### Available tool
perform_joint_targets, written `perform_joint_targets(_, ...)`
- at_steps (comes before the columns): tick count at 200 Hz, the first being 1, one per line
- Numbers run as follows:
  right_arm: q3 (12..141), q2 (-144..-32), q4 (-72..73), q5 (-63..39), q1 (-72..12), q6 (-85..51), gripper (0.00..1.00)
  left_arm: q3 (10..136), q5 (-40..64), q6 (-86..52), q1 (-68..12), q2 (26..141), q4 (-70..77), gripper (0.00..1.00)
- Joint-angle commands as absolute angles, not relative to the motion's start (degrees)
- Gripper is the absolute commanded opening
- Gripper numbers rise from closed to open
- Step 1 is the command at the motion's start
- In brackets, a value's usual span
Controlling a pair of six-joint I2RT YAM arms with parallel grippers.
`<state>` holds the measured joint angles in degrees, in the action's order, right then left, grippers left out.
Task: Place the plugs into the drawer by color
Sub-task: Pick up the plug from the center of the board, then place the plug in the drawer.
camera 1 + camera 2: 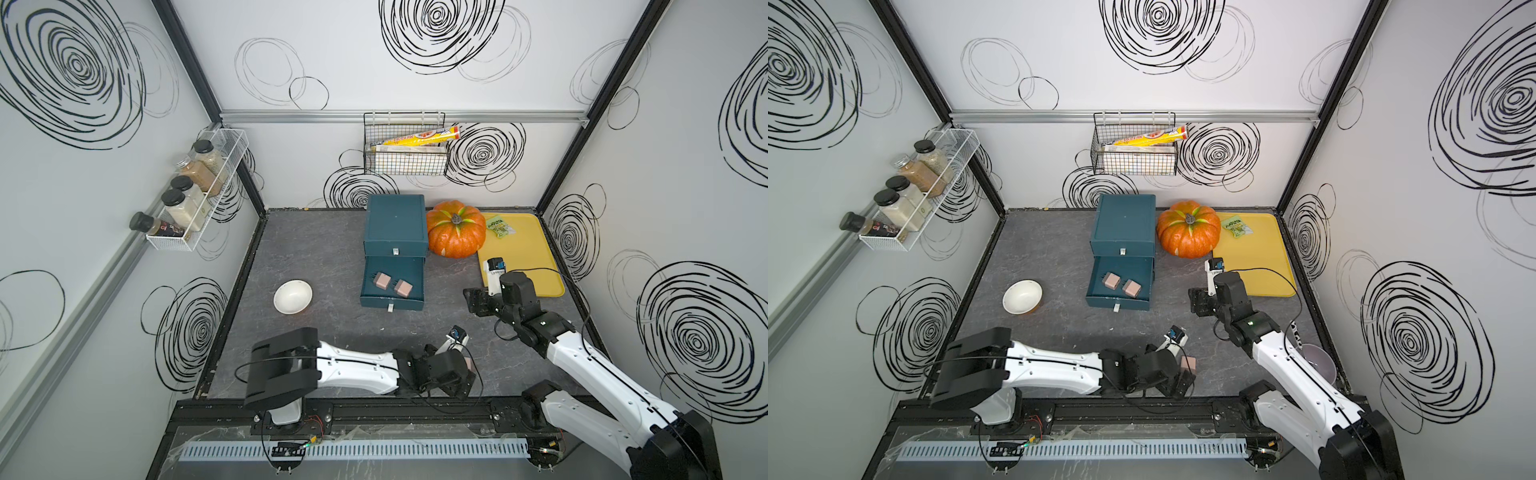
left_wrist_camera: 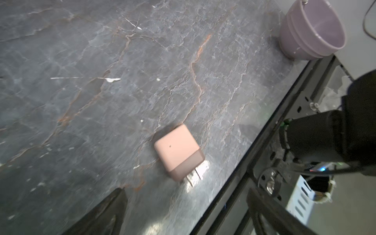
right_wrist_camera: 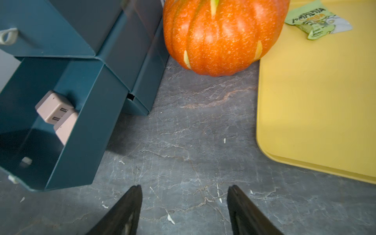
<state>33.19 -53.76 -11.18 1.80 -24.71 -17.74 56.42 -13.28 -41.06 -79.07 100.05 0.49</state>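
Plugs [image 1: 382, 281], where are they sitting right now? (kito)

Three pale pink ones show. Two lie close together in the pulled-out compartment of the teal drawer [image 1: 395, 232] unit, the one just under the shut top compartment. You can see both in both top views. The third plug [image 2: 179, 150] is on its side on the grey table [image 1: 316, 257] near the front edge, prongs sticking out sideways, well apart from the drawer. (benchrat)

And the claws? Got hold of anything? (kito)

Nope, both empty. The left claw [image 2: 186, 192] is spread wide with that third plug lying loose on the table right in front of it, not pinched. The right claw [image 3: 185, 187] has its jaws partly apart over bare table, between the open drawer and the yellow tray [image 1: 528, 257], with the pumpkin [image 1: 455, 235] just beyond. (benchrat)

Other clutter? (kito)

A white bowl [image 1: 293, 296] sits on the far side of the drawer from the pumpkin. A lilac cup [image 2: 313, 30] stands by the table's front corner, well off to the right of the loose plug. (benchrat)
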Motion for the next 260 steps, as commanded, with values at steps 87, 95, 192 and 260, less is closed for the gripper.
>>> perform_joint_targets(87, 29.36, -51.3, -6.41, 0.86, -24.18, -18.46, 0.71, 72.33, -19.05, -42.95, -78.93, 116.92, -16.28, 0.82)
perform_joint_targets(95, 29.19, -51.2, -6.25, 0.73, -24.17, -18.37, 0.71, 72.49, -18.64, -42.8, -78.97, 117.11, -15.93, 0.77)
perform_joint_targets(192, 27.7, -49.1, -4.49, -0.51, -24.17, -17.84, 0.71, 66.11, -18.66, -33.08, -75.61, 97.63, -21.24, 0.23)
perform_joint_targets(260, 25.88, -47.4, 0.38, -8.54, -24.17, -17.58, 0.7, 68.56, -29.57, -7.09, -64.07, 74.73, -25.4, 0.18)
